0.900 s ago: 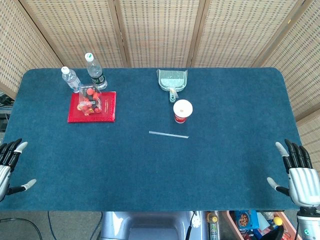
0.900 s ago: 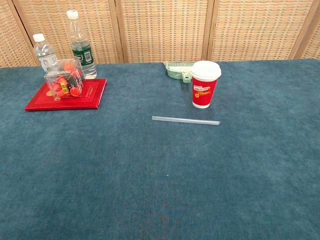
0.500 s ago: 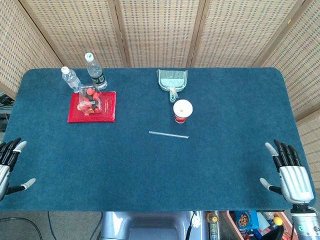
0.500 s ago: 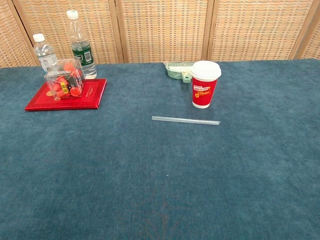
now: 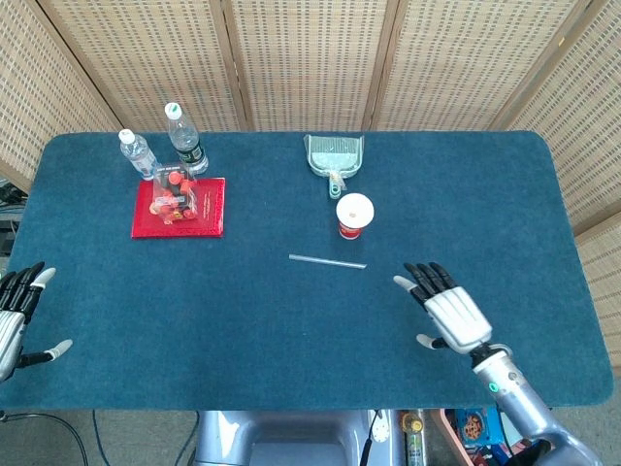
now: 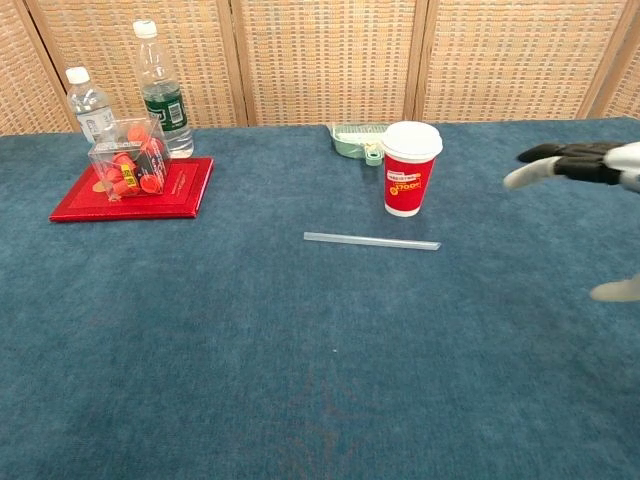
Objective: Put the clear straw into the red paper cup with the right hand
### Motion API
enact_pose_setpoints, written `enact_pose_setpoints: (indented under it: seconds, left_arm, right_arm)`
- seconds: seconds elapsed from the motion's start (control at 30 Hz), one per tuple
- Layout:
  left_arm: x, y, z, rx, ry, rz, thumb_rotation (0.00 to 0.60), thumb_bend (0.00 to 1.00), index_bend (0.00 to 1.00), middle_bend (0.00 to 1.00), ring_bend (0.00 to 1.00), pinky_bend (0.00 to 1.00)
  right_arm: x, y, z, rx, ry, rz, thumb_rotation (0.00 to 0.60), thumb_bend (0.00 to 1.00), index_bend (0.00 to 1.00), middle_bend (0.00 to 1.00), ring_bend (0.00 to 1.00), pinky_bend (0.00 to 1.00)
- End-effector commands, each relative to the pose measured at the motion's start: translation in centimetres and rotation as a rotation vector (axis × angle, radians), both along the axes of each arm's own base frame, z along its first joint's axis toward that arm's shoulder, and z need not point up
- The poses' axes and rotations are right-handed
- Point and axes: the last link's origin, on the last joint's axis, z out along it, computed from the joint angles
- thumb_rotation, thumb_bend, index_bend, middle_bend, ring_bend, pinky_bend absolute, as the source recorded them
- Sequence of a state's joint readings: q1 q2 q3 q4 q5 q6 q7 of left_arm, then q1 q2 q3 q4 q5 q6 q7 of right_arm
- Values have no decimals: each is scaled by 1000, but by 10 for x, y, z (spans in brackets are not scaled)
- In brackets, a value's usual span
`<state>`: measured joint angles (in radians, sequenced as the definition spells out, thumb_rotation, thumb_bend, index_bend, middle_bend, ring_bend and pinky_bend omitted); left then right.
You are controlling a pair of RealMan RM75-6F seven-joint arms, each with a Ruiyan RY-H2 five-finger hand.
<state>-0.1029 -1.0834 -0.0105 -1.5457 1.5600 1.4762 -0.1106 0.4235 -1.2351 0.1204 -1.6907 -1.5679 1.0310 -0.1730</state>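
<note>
The right hand [image 5: 448, 311] has come in from the counter's right edge and now hovers over the blue cloth, well inside the near right part, while the left hand [image 5: 16, 316] sits at the near left edge much as before. The counter [image 5: 291, 320] fills both views, backed by woven screen panels [image 5: 310, 58]. In the chest view only the dark fingers [image 6: 560, 160] of the right hand show at the right edge, the rest being cut off by the frame; the left hand is cut off by the head view's left border and does not show from the chest at all. A red book [image 5: 179, 208] lies at the far left carrying a clear box of orange-red bits [image 5: 178, 192], whose contents are too small to make out, with two water bottles [image 5: 184, 139] behind. A green dustpan [image 5: 336, 157] rests at the far middle. The red paper cup [image 5: 354, 216] stands upright just nearer, wearing a white lid. The clear straw [image 5: 327, 260] lies flat just in front of the cup, apart from it and to the left of the right hand. Both hands are spread, palms down, holding nothing.
</note>
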Motion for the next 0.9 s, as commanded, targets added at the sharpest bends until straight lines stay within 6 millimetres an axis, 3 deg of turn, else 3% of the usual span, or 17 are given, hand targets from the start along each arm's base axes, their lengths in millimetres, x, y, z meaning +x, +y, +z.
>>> enact_pose_setpoints:
  seconds: [0.03, 0.17, 0.23, 0.27, 0.33, 0.4, 0.47, 0.53, 0.67, 0.9]
  left_arm:
    - [-2, 6, 0, -3, -2, 12, 600, 0, 0, 0, 0, 0]
    - [-4, 10, 2, -1, -8, 27, 600, 0, 0, 0, 0, 0]
    - [-5, 12, 4, 5, -15, 34, 600, 0, 0, 0, 0, 0]
    - [-6, 12, 5, 7, -18, 37, 600, 0, 0, 0, 0, 0]
    - [-7, 14, 6, 11, -24, 44, 600, 0, 0, 0, 0, 0]
    - [-9, 15, 7, 9, -28, 53, 600, 0, 0, 0, 0, 0]
    - [-11, 16, 7, 5, -28, 61, 600, 0, 0, 0, 0, 0]
    - [-12, 17, 6, 3, -28, 68, 600, 0, 0, 0, 0, 0]
    - [-14, 18, 6, -12, -36, 78, 600, 0, 0, 0, 0, 0]
    - [-17, 19, 9, 8, -37, 97, 600, 0, 0, 0, 0, 0]
  right_arm:
    - [47, -27, -34, 71, -2, 47, 600, 1, 172, 0, 0, 0]
    - [72, -53, -58, 105, -33, 7, 600, 48, 212, 31, 0, 0]
    - [87, -67, -69, 89, -49, -1, 600, 54, 223, 132, 25, 0]
    - [94, -74, -74, 68, -42, -2, 600, 55, 229, 270, 123, 20]
    - [104, -83, -83, 36, -21, 3, 600, 56, 230, 497, 342, 178]
    - [112, -90, -92, 20, 5, -4, 600, 56, 230, 742, 615, 560]
    - [118, -97, -102, 11, 40, -10, 600, 56, 236, 858, 758, 809]
    - [123, -102, -110, 2, 67, -19, 600, 55, 272, 939, 855, 965]
    - [130, -109, -124, -13, 86, -68, 600, 68, 381, 1000, 938, 1000]
    - [148, -122, -149, -63, 144, -199, 600, 196, 443, 1000, 966, 1000]
